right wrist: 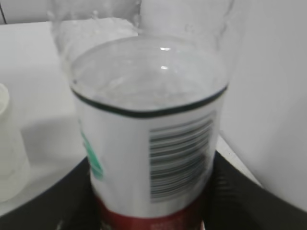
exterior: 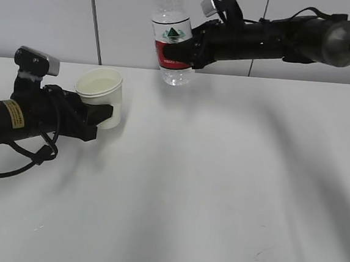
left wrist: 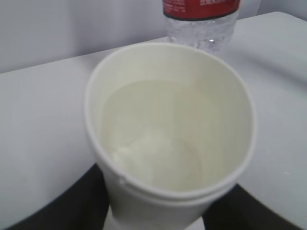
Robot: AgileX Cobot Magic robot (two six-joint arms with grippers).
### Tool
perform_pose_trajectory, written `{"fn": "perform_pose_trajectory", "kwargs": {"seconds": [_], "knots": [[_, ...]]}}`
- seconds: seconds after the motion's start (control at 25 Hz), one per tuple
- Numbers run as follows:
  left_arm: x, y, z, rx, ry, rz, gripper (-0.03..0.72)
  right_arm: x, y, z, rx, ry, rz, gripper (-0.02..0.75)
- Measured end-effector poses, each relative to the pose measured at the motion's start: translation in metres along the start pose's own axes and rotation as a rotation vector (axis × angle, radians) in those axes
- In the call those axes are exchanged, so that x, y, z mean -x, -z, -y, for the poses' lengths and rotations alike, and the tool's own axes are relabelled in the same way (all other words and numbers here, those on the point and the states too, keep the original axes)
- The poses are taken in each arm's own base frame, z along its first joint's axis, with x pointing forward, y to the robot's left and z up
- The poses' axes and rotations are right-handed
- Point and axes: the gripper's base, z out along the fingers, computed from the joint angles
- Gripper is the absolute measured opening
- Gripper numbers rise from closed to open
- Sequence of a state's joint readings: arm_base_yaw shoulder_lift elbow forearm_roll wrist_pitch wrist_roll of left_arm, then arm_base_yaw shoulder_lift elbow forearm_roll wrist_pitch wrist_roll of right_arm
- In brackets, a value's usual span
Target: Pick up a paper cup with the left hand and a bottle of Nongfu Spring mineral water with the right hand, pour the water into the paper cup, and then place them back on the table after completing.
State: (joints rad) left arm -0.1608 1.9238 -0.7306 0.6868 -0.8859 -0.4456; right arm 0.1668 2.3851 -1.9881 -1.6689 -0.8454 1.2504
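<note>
White tabletop (exterior: 219,190) spreads under me while my left hand (exterior: 96,123) clamps its fingers round the paper cup (exterior: 101,97), mouth up with water (left wrist: 158,143) inside, and my right hand (exterior: 176,51) grips the bottle (exterior: 172,45) upright, raised just beyond the cup, so nothing spills.

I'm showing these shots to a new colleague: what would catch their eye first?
The clear bottle with its red and white label, held upright in the air by the right hand near the back wall. Then the white paper cup, gripped by the left hand at the table's left, liquid inside.
</note>
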Motion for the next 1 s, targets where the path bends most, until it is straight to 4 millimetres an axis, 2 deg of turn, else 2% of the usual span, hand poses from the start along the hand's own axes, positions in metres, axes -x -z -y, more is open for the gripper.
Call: {"fn": "perform_pose_trajectory", "kwargs": {"seconds": [0.2,0.4,0.68,1.0], "knots": [[0.0,0.0,0.0,0.0,-0.001,-0.001,0.356,-0.014,0.018,0.007,0.053,-0.075,0.007,0.391],[-0.001,0.0,0.003,-0.029,-0.021,-0.016,0.356,-0.029,0.022,-0.003,0.129,-0.137,0.039,0.391],[-0.003,0.0,0.007,-0.075,-0.012,-0.025,0.356,-0.055,0.024,-0.013,0.128,-0.15,0.054,0.391],[-0.027,-0.01,0.008,-0.138,0.046,-0.011,0.356,-0.083,0.026,-0.029,0.077,-0.066,0.119,0.391]]}}
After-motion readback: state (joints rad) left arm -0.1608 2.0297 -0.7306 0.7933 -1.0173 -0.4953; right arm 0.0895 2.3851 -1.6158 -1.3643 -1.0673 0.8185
